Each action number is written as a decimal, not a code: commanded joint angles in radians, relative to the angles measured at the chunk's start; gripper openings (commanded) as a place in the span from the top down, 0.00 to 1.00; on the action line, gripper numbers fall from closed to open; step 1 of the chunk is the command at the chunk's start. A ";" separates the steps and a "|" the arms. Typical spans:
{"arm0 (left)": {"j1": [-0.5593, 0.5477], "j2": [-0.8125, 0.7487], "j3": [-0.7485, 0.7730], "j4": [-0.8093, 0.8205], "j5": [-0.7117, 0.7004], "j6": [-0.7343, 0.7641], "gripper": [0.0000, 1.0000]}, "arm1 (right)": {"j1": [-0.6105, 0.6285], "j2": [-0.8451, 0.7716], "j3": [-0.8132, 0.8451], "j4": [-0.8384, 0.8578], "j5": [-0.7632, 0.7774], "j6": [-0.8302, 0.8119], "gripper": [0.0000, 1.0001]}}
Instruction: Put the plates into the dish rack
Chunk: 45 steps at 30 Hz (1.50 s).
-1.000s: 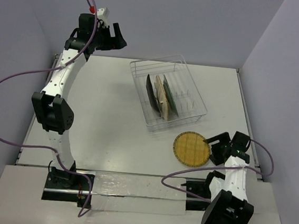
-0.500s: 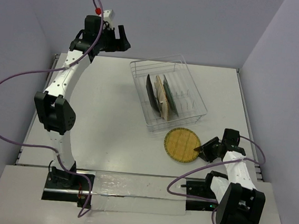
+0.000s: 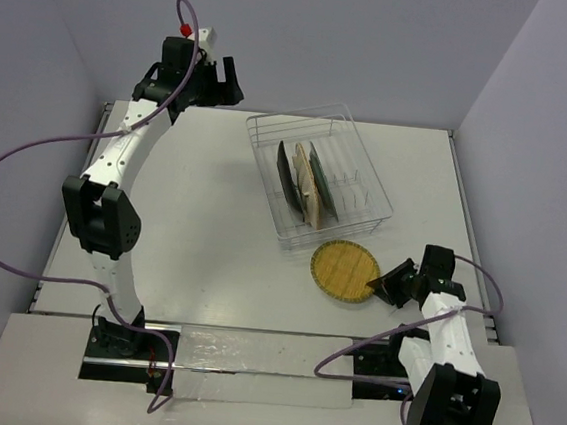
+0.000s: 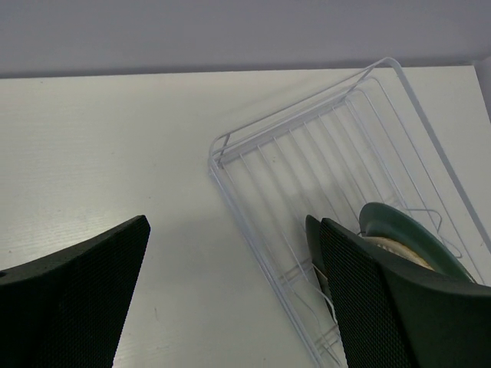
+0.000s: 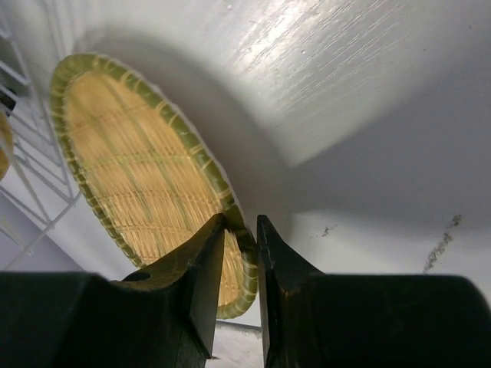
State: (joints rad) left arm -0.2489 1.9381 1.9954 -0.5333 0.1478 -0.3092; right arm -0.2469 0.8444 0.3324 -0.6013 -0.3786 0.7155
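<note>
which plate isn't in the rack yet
The round woven plate: on the table, rim in the right gripper; the other three stand in the rack.

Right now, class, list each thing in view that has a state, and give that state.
Dish rack: partly loaded.
Three plates: standing on edge in the rack.
Round woven plate: outside the rack, rim gripped.
Right gripper: closed on that rim.
Left gripper: open, empty.

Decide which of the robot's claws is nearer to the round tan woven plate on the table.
Right. The right claw pinches the right rim of the round tan woven plate; the left claw hangs open far away, past the far left corner of the white wire dish rack.
</note>
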 commanded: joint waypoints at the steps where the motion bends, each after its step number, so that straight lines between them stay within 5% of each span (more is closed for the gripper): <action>1: -0.007 -0.102 -0.026 0.045 -0.017 0.011 0.01 | 0.008 -0.113 0.114 -0.125 0.080 -0.019 1.00; 10: -0.007 -0.099 0.020 0.053 -0.010 0.025 0.01 | 0.008 -0.283 0.302 -0.196 0.128 -0.012 1.00; 16: -0.008 -0.113 0.020 0.073 -0.020 0.044 0.01 | 0.008 -0.339 0.436 -0.296 0.386 -0.039 1.00; 29: -0.007 -0.099 0.042 0.056 0.015 0.074 0.01 | 0.008 -0.345 0.607 -0.324 0.542 -0.062 1.00; 38: -0.007 -0.165 -0.042 0.123 0.151 0.089 0.01 | 0.009 -0.333 0.706 -0.137 0.322 -0.142 1.00; 45: -0.022 -0.238 -0.132 0.158 0.503 0.150 0.01 | 0.008 -0.284 0.658 0.151 -0.057 -0.133 1.00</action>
State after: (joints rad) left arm -0.2498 1.7877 1.9096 -0.4588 0.4026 -0.2060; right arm -0.2447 0.5299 0.9891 -0.7347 -0.1874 0.5718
